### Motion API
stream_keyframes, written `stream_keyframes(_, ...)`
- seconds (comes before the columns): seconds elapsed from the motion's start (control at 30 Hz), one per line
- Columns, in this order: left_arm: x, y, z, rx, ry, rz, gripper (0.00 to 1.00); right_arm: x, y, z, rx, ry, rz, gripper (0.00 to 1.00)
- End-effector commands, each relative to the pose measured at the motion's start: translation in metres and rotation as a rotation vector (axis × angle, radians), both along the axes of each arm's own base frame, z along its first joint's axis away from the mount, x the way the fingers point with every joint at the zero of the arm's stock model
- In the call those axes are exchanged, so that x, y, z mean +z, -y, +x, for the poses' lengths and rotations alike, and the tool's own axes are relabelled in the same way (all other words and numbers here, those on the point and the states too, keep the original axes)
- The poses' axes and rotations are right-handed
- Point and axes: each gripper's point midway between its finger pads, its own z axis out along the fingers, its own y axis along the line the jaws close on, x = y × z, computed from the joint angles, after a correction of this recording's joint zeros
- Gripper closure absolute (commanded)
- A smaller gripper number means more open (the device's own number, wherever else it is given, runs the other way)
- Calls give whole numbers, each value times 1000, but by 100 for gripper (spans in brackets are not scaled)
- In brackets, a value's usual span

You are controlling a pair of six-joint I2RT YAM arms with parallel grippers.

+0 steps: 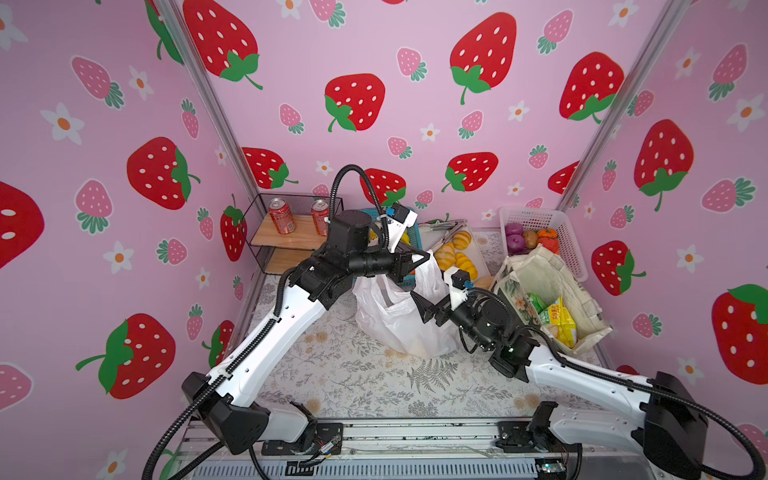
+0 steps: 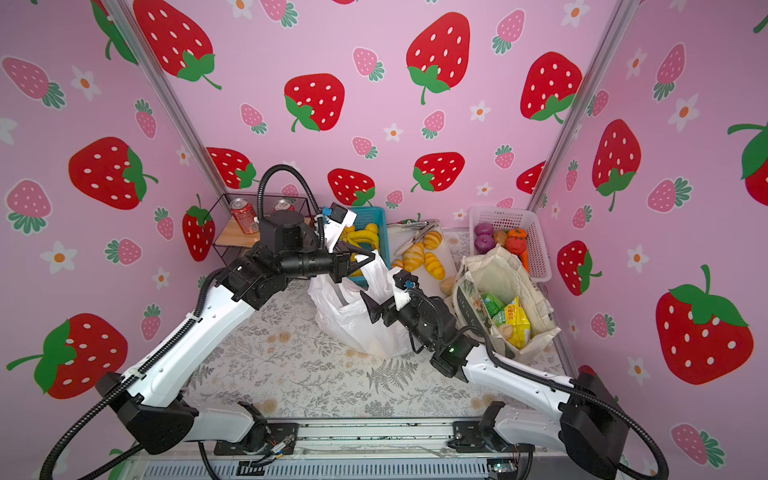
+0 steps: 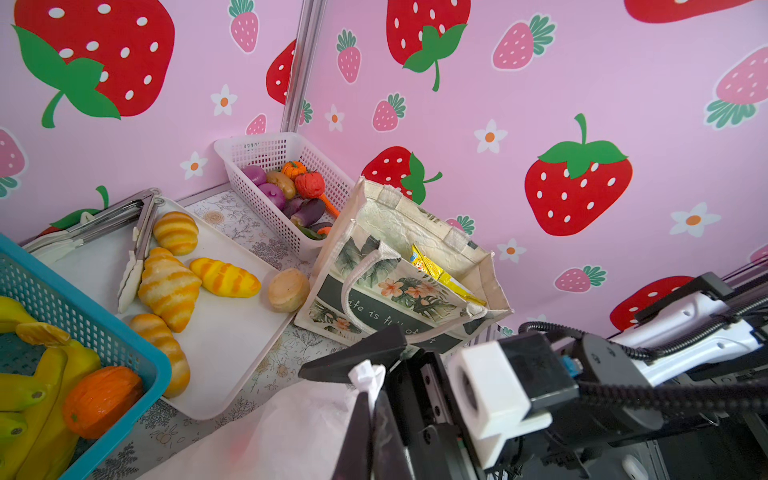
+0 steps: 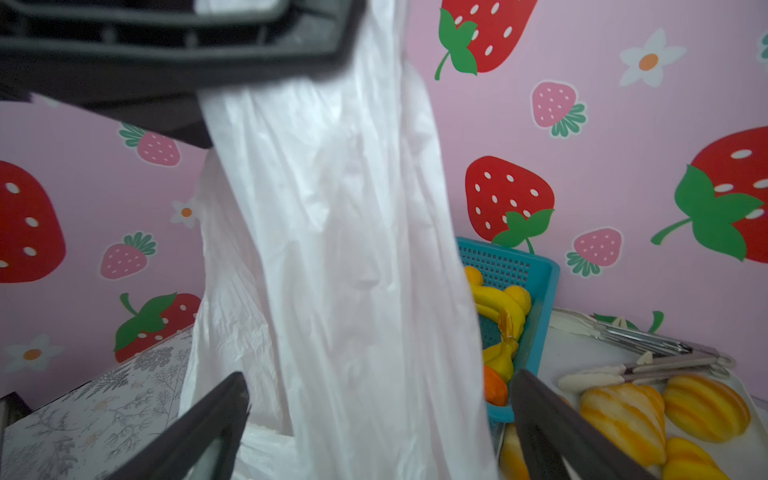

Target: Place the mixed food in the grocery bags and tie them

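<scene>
L fingers (image 3: pixel 345 360) tight on white bag (image 4: pixel 332 249) handle, R fingers (image 4: pixel 208 415) wide apart; bag contents hidden.

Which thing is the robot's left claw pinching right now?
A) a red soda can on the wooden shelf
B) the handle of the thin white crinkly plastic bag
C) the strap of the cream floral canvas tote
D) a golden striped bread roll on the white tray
B: in both top views the left gripper is shut on a bunched handle strip of the thin white crinkly plastic bag, holding it up taut above the table.
</scene>
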Motion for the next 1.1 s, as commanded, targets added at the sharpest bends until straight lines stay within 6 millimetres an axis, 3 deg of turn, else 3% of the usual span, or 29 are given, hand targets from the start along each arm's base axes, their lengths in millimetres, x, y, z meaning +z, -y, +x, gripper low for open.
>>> stream_keyframes(0.0, 24, -4, -4, -8, 75, -39, 100, 2, -9, -20, 211, 46, -75, 0)
stream_keyframes(0.1, 25, -3, -4, -12, 73, -43, 100, 7, -4, -17, 296, 59, -75, 3)
stream_keyframes(0.23, 25, -2, -5, -19, 69, -46, 100, 9, -6, -9, 386, 75, -77, 19)
stream_keyframes(0.4, 24, -2, -5, -23, 69, -43, 100, 14, -13, -9, 475, 83, -44, 56)
stream_keyframes(0.53, 24, -3, -4, -20, 76, -42, 100, 10, -13, 2, 438, 40, -30, 92)
stream_keyframes(0.57, 24, -3, -4, -21, 84, -40, 96, 7, -11, 6, 423, 23, -28, 96)
stream_keyframes(0.67, 27, -11, -8, -4, 129, -20, 68, 4, -5, 10, 407, -8, -9, 100)
stream_keyframes(0.8, 34, -30, -21, 30, 209, 3, 42, 4, 1, 11, 406, -40, 11, 100)
stream_keyframes(0.97, 26, -60, -56, -2, 316, 69, 27, 1, 7, 17, 382, -47, 9, 100)
stream_keyframes(1.07, 16, -88, -64, 47, 357, 96, 19, 1, 9, 19, 385, -42, 6, 100)
